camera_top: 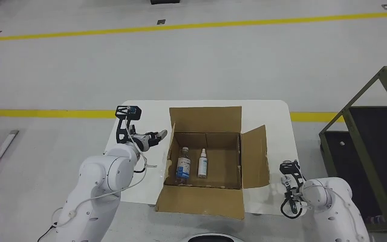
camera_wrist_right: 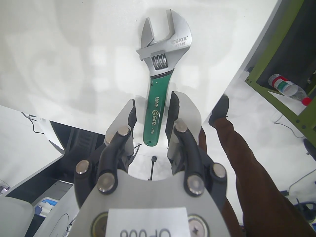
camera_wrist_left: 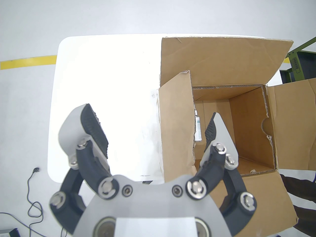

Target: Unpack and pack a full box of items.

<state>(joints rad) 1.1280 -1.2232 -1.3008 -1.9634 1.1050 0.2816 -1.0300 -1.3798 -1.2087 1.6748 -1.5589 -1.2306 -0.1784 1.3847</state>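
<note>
Cardboard box sits mid-tabletop, its front wall at the front edge, flaps open. The rear flap stands up, the R flap is folded out and the L flap is upright. Inside, on the box floor twd the L wall, 2 items lie side by side w/ a small gap btwn them. A clear bottle w/ blue label is nearest the L wall, and a small white spray bottle is just R of it.

Wrench, w/ green handle and steel adjustable head, lies on the tabletop by its front R corner, R of the box. Its handle end is at the tabletop's edge. R gripper straddles the handle, one finger each side and set narrow. A thin gap shows btwn pad and handle, so it isn't clamped. The wrench head points away from the gripper.

L gripper is spread wide, holding nothing, above the tabletop's L part just beside the box's L flap. It's well apart from the wrench.

Green rack stands on the floor off the tabletop's R edge.
</note>
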